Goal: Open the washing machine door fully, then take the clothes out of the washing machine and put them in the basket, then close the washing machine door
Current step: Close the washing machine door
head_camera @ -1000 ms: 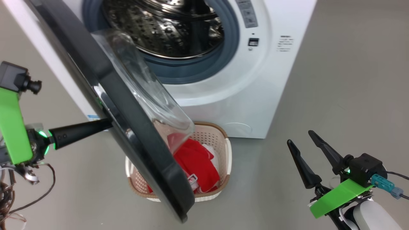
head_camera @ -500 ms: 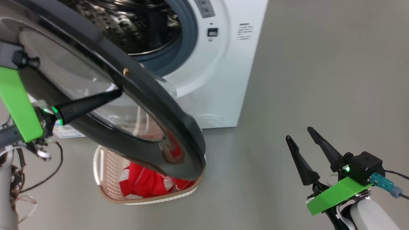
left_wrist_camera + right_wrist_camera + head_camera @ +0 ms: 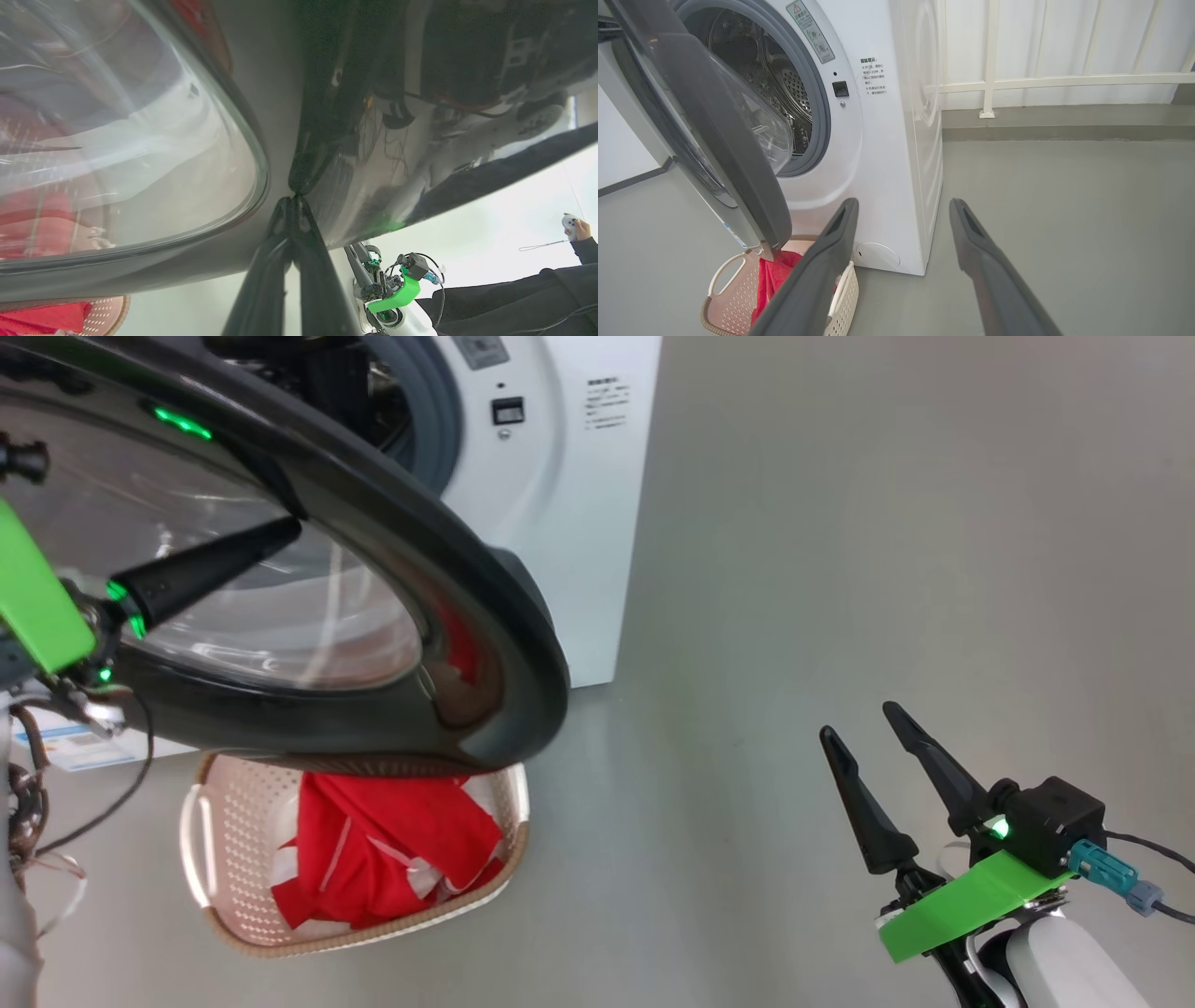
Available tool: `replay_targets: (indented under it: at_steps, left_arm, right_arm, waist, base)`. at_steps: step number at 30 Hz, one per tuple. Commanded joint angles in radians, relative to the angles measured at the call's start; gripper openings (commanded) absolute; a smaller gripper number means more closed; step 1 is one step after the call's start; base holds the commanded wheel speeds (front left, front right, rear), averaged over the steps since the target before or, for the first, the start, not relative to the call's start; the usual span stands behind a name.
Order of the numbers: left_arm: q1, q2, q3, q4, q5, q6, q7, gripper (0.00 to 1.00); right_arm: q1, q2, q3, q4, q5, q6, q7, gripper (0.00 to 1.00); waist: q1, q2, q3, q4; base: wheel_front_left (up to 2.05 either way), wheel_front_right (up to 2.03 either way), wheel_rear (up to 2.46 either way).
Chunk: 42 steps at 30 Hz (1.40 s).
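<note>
Step in hand, judging by the layout: the last one, closing of the large round glossy black washing machine door [image 3: 495,644] with its bulging clear glass window. Bright red clothes with white stripes [image 3: 392,840] already heaped in the small cream-white perforated plastic basket with brown woven-look rim [image 3: 229,821], set on the grey floor [image 3: 840,523] directly below the door's lower edge, just in front of the big white front-loading washing machine [image 3: 579,569]. No red in the visible part of the dimpled steel drum [image 3: 784,79], so unloading probably finished.

On the left gripper [image 3: 285,532], two long dark fingers pressed together, clamped on nothing, tips laid against the door's outer face near the junction of black rim and glass; in the left wrist view, fingertips [image 3: 303,219] touching the glossy surface and meeting their own reflection. On the right gripper [image 3: 857,721], fingers spread wide apart, nothing between them, hanging over bare floor well apart from machine and basket.

Door partly swung, standing at an angle off the grey rubber gasket [image 3: 817,116], free edge clear of the front panel. Next move, likely: a steady push through the closed fingertips toward the opening, following the hinge arc, firm enough at the end for the latch to catch. Worth watching: fingertips sliding on the slick black surface.
</note>
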Motion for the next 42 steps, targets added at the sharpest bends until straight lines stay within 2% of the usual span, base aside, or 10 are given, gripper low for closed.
replay_targets:
  at_steps: [1, 15, 22, 28, 29, 30, 31, 32, 42]
  left_arm:
    - [-0.052, 0.048, 0.038, -0.021, 0.014, -0.004, -0.01, 0.0]
    - [-0.16, 0.071, 0.04, 0.106, 0.083, -0.016, -0.097, 0.0]
    - [-0.152, 0.07, 0.018, 0.128, 0.085, -0.02, -0.114, 0.0]
    - [-0.117, 0.065, -0.005, 0.092, 0.07, -0.021, -0.135, 0.02]
    - [-0.105, 0.064, -0.009, 0.083, 0.068, -0.021, -0.142, 0.26]
    - [-0.093, 0.063, -0.012, 0.074, 0.062, -0.021, -0.146, 0.37]
    - [-0.079, 0.062, -0.013, 0.065, 0.056, -0.021, -0.154, 0.62]
    - [-0.064, 0.061, -0.014, 0.057, 0.05, -0.021, -0.16, 1.0]
    - [0.113, 0.088, -0.013, -0.007, 0.022, -0.021, -0.259, 1.0]
  right_arm:
    - [-0.016, -0.002, 0.014, -0.028, -0.017, 0.002, -0.005, 1.0]
    - [-0.03, 0.017, 0.007, -0.035, -0.023, 0.002, -0.005, 1.0]
    - [-0.027, 0.014, -0.002, -0.033, -0.026, 0.002, -0.005, 1.0]
    - [-0.027, 0.005, 0.002, -0.028, -0.025, 0.002, -0.005, 1.0]
    - [-0.026, 0.003, 0.003, -0.027, -0.025, 0.002, -0.005, 1.0]
    - [-0.025, 0.0, 0.003, -0.026, -0.025, 0.002, -0.005, 1.0]
    - [-0.023, -0.002, 0.005, -0.024, -0.024, 0.002, -0.005, 1.0]
    - [-0.022, -0.005, 0.005, -0.023, -0.023, 0.002, -0.005, 1.0]
    - [-0.002, -0.031, 0.003, -0.016, -0.016, 0.002, -0.005, 1.0]
  waist:
    - [0.0, 0.0, 0.013, -0.023]
    - [0.0, 0.0, 0.047, -0.08]
    - [0.0, 0.0, 0.037, -0.061]
    - [0.0, 0.0, 0.018, -0.027]
    - [0.0, 0.0, 0.014, -0.021]
    - [0.0, 0.0, 0.009, -0.014]
    - [0.0, 0.0, 0.004, -0.008]
    - [0.0, 0.0, -0.001, 0.0]
    - [0.0, 0.0, -0.039, 0.077]
  base:
    - [0.0, 0.0, 0.0]
    - [0.0, 0.0, 0.0]
    - [0.0, 0.0, 0.0]
    - [0.0, 0.0, 0.0]
    - [0.0, 0.0, 0.0]
    - [0.0, 0.0, 0.0]
    - [0.0, 0.0, 0.0]
    - [0.0, 0.0, 0.0]
    - [0.0, 0.0, 0.0]
